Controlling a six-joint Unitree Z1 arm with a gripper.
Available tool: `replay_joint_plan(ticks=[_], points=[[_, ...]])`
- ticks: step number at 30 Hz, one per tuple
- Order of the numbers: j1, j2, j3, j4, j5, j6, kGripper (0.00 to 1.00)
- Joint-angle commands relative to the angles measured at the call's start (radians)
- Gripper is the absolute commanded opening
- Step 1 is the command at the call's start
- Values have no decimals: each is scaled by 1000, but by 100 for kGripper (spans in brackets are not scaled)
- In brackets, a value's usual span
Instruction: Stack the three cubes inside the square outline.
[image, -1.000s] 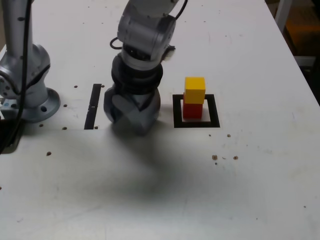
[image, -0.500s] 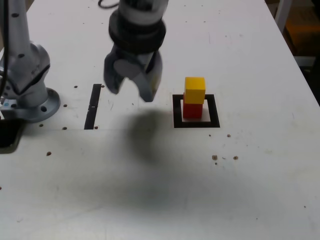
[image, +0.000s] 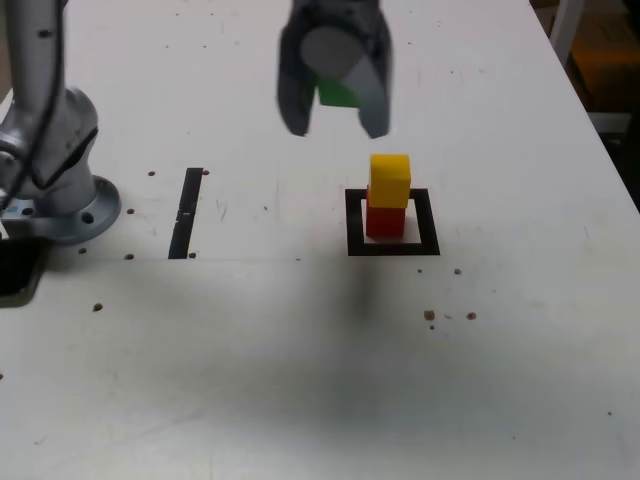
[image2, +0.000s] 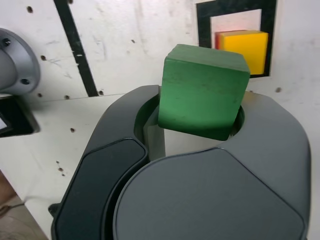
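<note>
Tool (image: 335, 95) with green cube (image: 337, 93), tape strip (image: 186, 212) well aside

fingers (image: 334, 118) high above the table — clamped on green cube (image2: 202, 90)

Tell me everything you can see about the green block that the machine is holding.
The green cube is a small matte block, seemingly painted wood, with faint scuffs and crisp edges. It sits slightly tilted, clamped in the gripper, whose grey jaws press opposite sides. It hangs in the air above the white table, touching nothing else, up and toward the exterior view's left of the yellow cube.
</note>
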Motion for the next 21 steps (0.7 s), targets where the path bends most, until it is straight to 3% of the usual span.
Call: replay_joint_plan(ticks=[1,10,21], points=[[9,28,-46,16,-14,-2,26],[16,145,-147,20,-73,-18,26],[24,191,-92,-11,-111,-26,26]])
